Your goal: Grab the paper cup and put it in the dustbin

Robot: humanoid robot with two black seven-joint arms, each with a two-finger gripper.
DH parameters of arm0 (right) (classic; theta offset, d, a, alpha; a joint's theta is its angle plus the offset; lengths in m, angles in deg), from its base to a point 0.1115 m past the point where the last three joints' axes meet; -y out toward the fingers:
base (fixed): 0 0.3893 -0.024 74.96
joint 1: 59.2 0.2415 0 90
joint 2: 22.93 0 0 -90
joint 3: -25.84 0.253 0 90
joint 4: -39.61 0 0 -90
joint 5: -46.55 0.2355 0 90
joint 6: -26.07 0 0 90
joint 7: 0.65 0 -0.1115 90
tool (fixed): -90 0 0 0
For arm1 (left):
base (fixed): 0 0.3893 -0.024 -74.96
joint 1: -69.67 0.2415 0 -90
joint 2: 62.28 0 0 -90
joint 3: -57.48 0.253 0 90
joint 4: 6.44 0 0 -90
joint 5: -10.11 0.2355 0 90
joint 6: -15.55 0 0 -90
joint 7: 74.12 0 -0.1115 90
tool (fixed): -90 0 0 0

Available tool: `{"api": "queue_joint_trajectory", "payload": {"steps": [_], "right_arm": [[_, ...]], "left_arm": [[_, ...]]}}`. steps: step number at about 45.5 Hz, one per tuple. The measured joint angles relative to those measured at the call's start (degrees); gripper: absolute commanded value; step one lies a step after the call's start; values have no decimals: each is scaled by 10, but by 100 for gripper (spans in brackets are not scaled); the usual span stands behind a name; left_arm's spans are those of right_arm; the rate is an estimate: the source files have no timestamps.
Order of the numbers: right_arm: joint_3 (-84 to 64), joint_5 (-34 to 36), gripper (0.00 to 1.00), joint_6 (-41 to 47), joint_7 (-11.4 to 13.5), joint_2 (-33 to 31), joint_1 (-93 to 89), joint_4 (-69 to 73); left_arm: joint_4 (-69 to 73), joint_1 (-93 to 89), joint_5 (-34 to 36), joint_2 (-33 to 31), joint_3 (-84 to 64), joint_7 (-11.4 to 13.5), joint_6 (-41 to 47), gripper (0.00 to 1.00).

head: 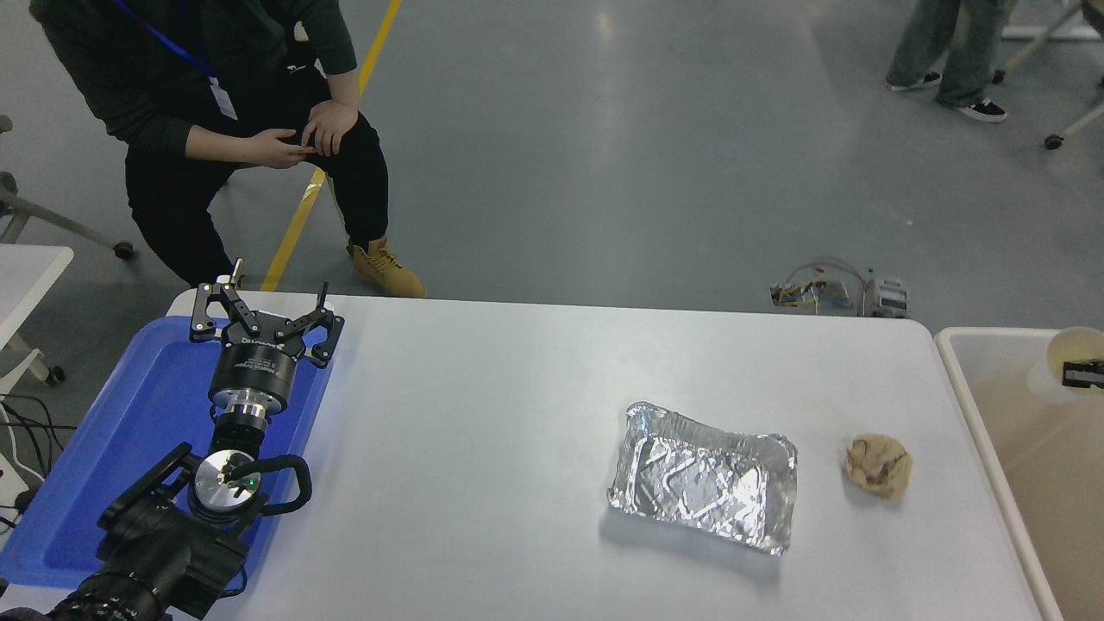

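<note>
Right tool [1088, 373], barely showing at the frame's edge, grips the paper cup [1069, 360] by its rim above the dustbin [966, 405], whose beige walls show nothing else. Left tool [263, 323] rests spread wide over the blue tray [129, 414]. On the desk [483, 448], the foil tray [703, 487] holds nothing.

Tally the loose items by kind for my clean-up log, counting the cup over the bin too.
Paper cup: 1
Foil tray: 1
Crumpled brown paper ball: 1
Blue tray: 1
Total: 4
</note>
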Motion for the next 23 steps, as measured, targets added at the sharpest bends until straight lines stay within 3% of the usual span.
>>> {"api": "queue_joint_trajectory", "payload": {"steps": [11, 23], "right_arm": [[26, 25, 0, -35, 23, 15, -51, -6], [37, 34, 0, -48, 30, 23, -77, -8]], "left_arm": [[0, 0, 0, 0, 0, 0, 0, 100], [0, 0, 0, 0, 0, 0, 0, 100]]}}
